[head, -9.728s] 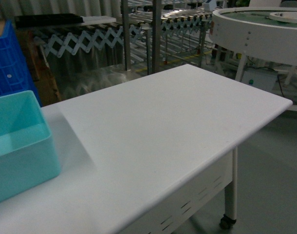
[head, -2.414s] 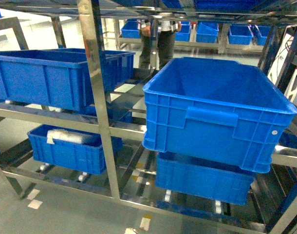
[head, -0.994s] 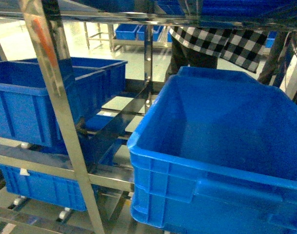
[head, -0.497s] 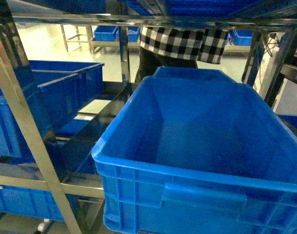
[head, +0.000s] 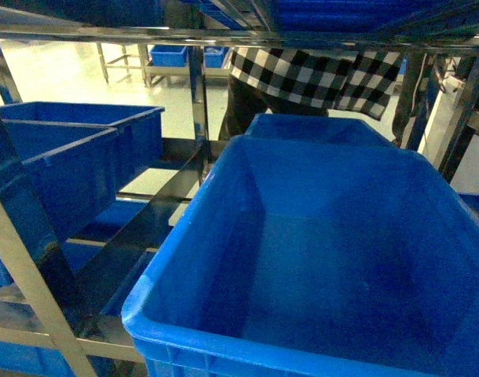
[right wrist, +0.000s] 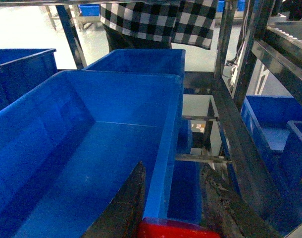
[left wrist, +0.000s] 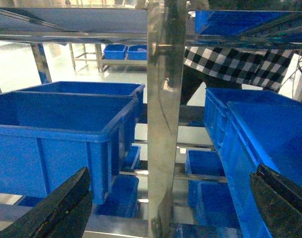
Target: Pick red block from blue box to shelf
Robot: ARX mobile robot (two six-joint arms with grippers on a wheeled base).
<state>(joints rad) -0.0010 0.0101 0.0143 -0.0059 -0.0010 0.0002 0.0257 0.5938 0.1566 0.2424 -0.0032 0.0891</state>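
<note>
Red shows at the very bottom of my right wrist view: the red block [right wrist: 178, 231] sits pinched between the two dark fingers of the right gripper [right wrist: 176, 218], just above the near right corner of a big dark blue crate [right wrist: 86, 148]. That crate looks empty from my head camera, and a second crate [head: 318, 127] stands directly behind it on the same tier of the shelf [head: 35, 259].

On the left I count two more crates [head: 74, 157] one behind the other on the neighbouring bay, with a steel upright [left wrist: 163, 119] between the bays. Through the left wrist camera I can make out at least two smaller crates [left wrist: 205, 188] on the tier below.

My left gripper [left wrist: 171, 208] is spread wide, one black finger at each lower corner of its view and nothing between them. It points at the upright.

One person in a black-and-white checked shirt [head: 310, 75] stands behind the rack. I cannot see the pale turquoise bin from any camera.
</note>
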